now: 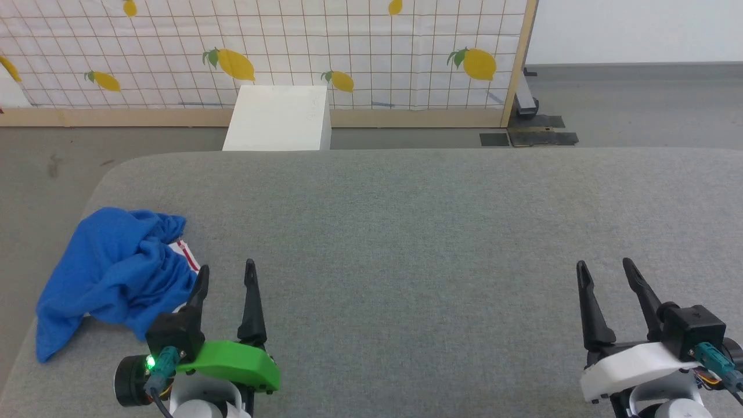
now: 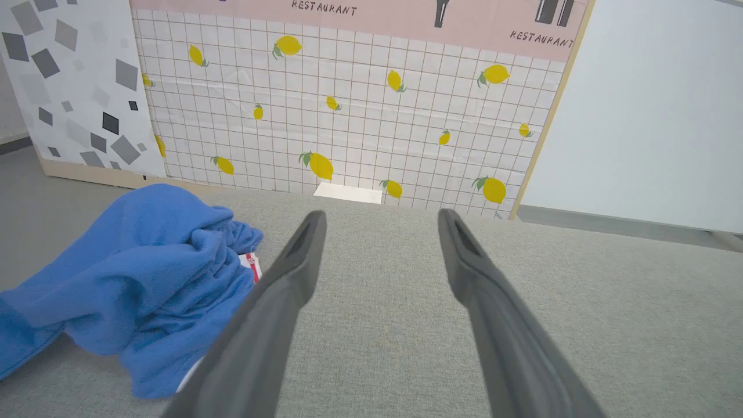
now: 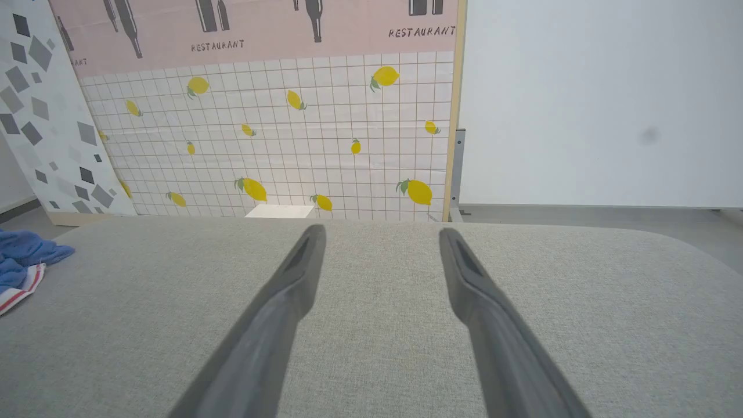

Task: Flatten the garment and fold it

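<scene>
The garment (image 1: 116, 273) lay bunched at the bench's (image 1: 406, 232) left edge, so the left end effector (image 1: 226, 268) sat just beside it, fingers apart, seemingly ready to grasp, while the right end effector (image 1: 605, 265), also apart, hung well away.

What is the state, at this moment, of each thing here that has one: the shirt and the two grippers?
garment: crumpled in a heap, neither flattened nor folded, at the left end of the grey table.
left gripper: open, holding nothing, close beside the garment.
right gripper: open, holding nothing, far from the garment.
</scene>
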